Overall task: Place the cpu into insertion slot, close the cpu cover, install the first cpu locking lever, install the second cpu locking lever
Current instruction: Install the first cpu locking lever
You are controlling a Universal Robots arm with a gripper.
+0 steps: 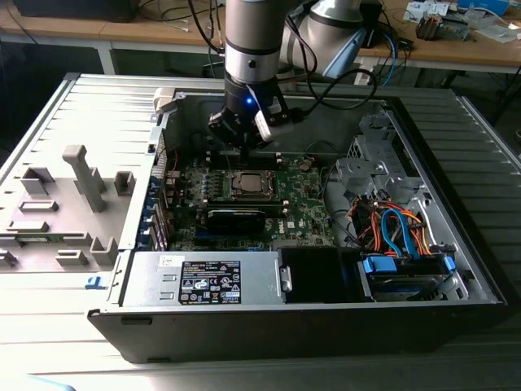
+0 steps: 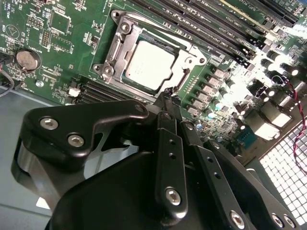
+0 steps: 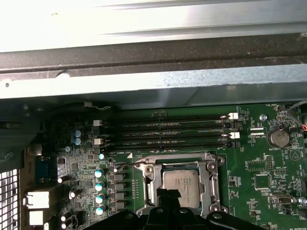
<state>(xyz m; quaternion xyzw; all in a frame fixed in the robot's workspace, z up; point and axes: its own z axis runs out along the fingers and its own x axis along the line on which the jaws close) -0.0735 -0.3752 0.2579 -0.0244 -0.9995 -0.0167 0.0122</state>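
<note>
Wooden workbenches strewn with cables stand behind an open computer case (image 1: 456, 269) that lies on its side on a grey ribbed surface. On the green circuit board (image 1: 305, 204) inside, the cpu (image 1: 247, 184) sits in the insertion slot (image 2: 112, 48), its silver top showing in both wrist views (image 2: 149, 63) (image 3: 181, 183). The cpu cover (image 2: 189, 61) lies down flat around the chip, framing it. The gripper (image 2: 169, 94) hangs just above the socket's edge; its fingers (image 2: 165, 101) are drawn together and hold nothing. Long black memory slots (image 3: 163, 134) run beside the socket, and a round coin battery (image 3: 277, 138) sits farther off. Toward the exterior view's right, orange and blue cables (image 1: 391, 228) coil near a drive bay, and a grey power supply (image 1: 203, 281) lies along the case's near wall.
</note>
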